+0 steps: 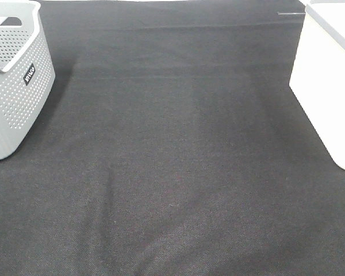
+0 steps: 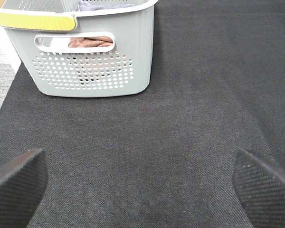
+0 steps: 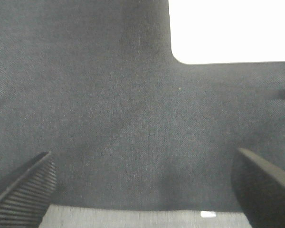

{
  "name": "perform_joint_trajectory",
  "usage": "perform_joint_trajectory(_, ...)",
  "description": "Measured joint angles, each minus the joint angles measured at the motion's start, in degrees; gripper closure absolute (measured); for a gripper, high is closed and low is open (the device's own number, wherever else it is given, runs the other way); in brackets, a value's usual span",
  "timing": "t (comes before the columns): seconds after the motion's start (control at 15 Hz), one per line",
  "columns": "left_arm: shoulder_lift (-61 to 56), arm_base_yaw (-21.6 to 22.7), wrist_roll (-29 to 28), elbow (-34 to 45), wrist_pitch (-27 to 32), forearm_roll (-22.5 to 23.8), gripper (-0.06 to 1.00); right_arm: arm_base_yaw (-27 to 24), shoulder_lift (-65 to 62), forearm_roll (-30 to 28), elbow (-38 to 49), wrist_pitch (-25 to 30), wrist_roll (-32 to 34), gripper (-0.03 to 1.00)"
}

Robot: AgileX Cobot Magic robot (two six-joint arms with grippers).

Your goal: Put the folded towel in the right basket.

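From my high camera I see a black woven cloth (image 1: 178, 172) covering the whole work surface. At the far left stands a grey perforated plastic basket (image 1: 14, 86) with a white rim and a small dark label on its side. At the far right edge sits a plain white smooth-sided basket (image 1: 328, 80), partly cut off. The two baskets are well apart.

You have just one piece of lettering to go on: a small black label (image 1: 29, 74) with white letters on the side of the grey perforated basket (image 1: 17, 92), too small for you to read with any certainty.
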Motion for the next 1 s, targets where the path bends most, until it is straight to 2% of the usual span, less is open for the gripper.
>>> perform_joint_trajectory(0.2,0.0,0.0,0.0,0.0,0.0,0.0,-0.04,0.0,-4.8,-0.1,0.0,-0.1,0.0,0.0)
perform_joint_trajectory(0.4,0.0,0.0,0.0,0.0,0.0,0.0,-0.04,0.0,-11.8,0.9,1.1,4.3,-0.1,0.0)
perform_joint_trajectory(0.87,0.0,0.0,0.0,0.0,0.0,0.0,-0.04,-0.1,-12.4,1.6,1.5,4.6,-0.1,0.0)
perform_joint_trajectory(1.0,0.0,0.0,0.0,0.0,0.0,0.0,-0.04,-1.9,-12.4,1.7,1.5,4.6,-0.1,0.0)
